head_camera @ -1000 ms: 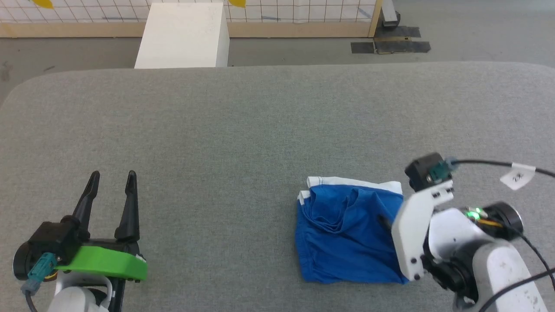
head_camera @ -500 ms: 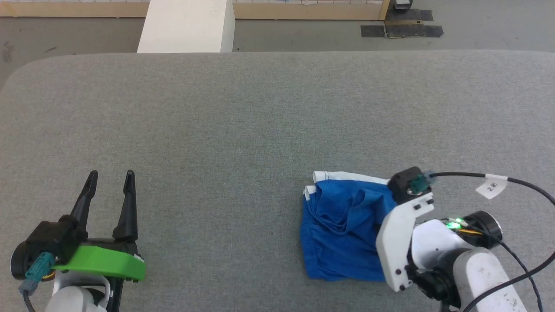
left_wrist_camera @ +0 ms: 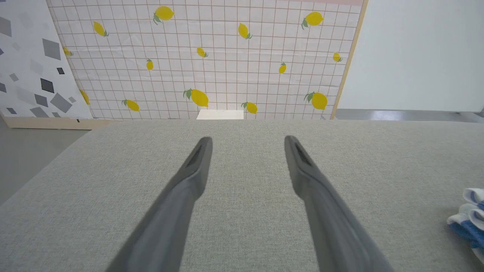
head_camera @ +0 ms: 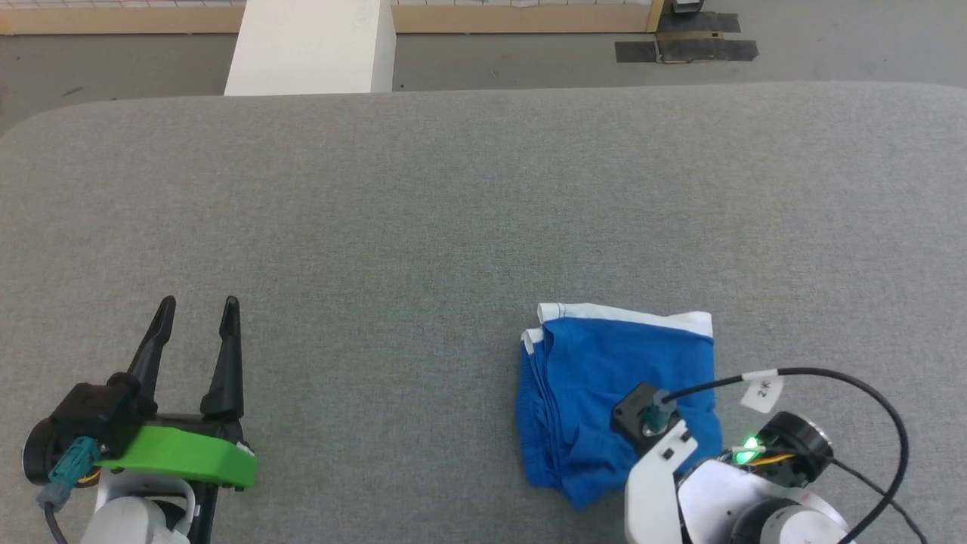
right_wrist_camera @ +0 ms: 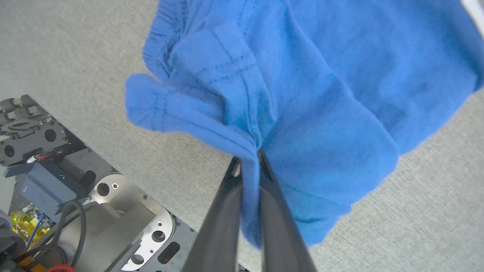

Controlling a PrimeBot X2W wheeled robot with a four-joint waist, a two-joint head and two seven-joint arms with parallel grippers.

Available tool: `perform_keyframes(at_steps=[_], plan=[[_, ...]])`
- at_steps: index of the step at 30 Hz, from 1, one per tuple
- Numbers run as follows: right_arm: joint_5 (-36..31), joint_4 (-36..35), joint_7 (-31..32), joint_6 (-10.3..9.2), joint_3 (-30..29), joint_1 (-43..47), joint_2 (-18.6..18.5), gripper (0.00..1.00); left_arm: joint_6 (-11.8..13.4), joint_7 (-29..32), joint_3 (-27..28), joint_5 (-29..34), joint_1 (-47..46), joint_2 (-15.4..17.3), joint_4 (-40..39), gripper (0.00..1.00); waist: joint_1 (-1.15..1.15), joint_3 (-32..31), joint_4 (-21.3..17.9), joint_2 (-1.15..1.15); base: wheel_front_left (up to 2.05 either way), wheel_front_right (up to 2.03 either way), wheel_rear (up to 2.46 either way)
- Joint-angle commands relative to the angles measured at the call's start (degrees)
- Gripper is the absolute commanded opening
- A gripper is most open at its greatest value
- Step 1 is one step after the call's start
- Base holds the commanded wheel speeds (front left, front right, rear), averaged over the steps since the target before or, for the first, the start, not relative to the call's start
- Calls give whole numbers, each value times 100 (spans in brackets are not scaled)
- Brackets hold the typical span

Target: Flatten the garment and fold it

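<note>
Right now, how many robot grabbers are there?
2. The left gripper is open at the near left of the table; the right gripper pinches the blue shorts at the near right.

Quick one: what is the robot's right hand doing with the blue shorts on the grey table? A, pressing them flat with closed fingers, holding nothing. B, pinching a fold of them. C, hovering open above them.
B: in the right wrist view, the right hand is closed with a bunched fold of the blue shorts caught between its two dark fingers.
</note>
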Motion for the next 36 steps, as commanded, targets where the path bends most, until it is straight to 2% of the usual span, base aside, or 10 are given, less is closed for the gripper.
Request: perform_keyframes(at_steps=[1, 6, 11, 16, 19, 24, 31, 36], plan=[[70, 40, -11, -9, 29, 63, 24, 100, -23, -25, -9, -75, -87, 10, 17, 100, 0, -3, -5, 0, 0, 0, 0], [405, -139, -4, -9, -310, 167, 221, 100, -23, -25, 11, -83, -52, 28, 30, 100, 0, -71, -16, 0, 0, 0, 0], [566, -901, -165, -9, -1371, 315, 847, 100, -23, -25, 101, -74, 6, 32, -3, 100, 0, -85, -24, 0, 0, 0, 0], [409, -1265, -357, -9, -2319, 281, 1159, 100, -23, -25, 184, -71, 43, 41, -60, 100, 0, -23, -47, 0, 0, 0, 0], [-18, -1033, -306, -9, -2703, 201, 1195, 100, -23, -25, 225, -76, 40, 50, -87, 100, 0, 34, -57, 0, 0, 0, 0], [-745, -274, -316, -9, -2725, 16, 1207, 100, -23, -25, 247, -85, -13, 49, -110, 100, 0, 131, -24, 0, 0, 0, 0], [-828, 956, -609, -9, -2420, -373, 1210, 100, -23, -25, 203, -117, -102, 64, -96, 100, 0, 237, 90, 0, 0, 0, 0], [-937, 1544, -681, -9, -2164, -487, 1210, 100, -23, -25, 205, -124, -75, 80, -74, 100, 0, 232, 112, 0, 0, 0, 0]])
